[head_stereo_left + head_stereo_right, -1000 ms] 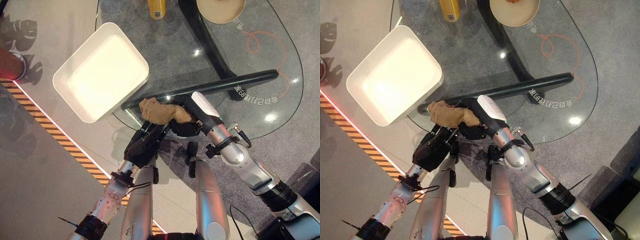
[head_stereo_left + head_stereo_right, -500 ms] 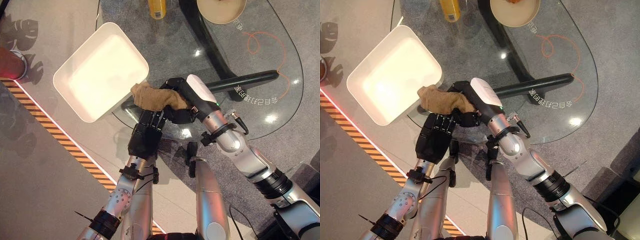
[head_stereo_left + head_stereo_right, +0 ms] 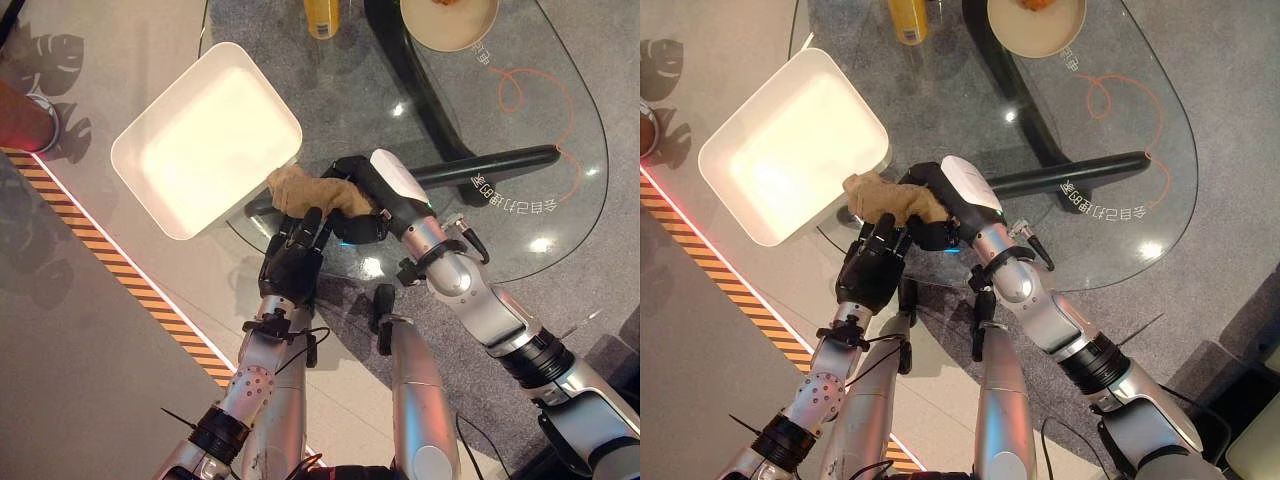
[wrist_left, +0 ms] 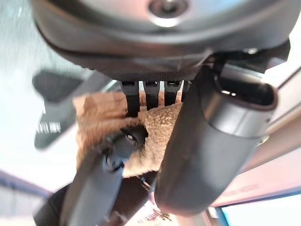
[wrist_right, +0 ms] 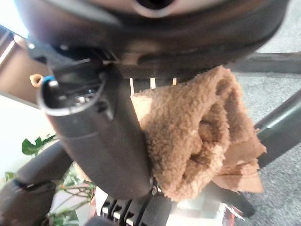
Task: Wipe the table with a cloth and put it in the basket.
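**Cloth bunched above near worktop edge, both hands on it, basket just beyond**

Left hand (image 3: pixel 292 268) comes up from below the near edge of the glass worktop (image 3: pixel 560 215); fingers reach the brown cloth (image 3: pixel 312 192) from the near side. In the left wrist view they touch the pile, but whether they clamp it I cannot tell. Right hand (image 3: pixel 940 200) grips the cloth's right end from the side, fingers and thumb curled around the wad; right wrist view shows it folded and clamped between them.

Cloth is held in the air above the near-left edge of the worktop, just beside the corner of the white basket (image 3: pixel 140 195), which overhangs the worktop's left edge.

Judgement: wiping looks done or nearly so, next is the transfer. Keep one firm grip, lift the wad clear of the basket rim, release over the middle, not the lip. Loose corners hang down and could snag the rim.

Beyond: dark table leg (image 3: pixel 490 162) under the glass, yellow bottle (image 3: pixel 322 15) and a bowl (image 3: pixel 450 20) at the far edge. Grey carpet below, striped hazard tape (image 3: pixel 120 270) on the floor at left.
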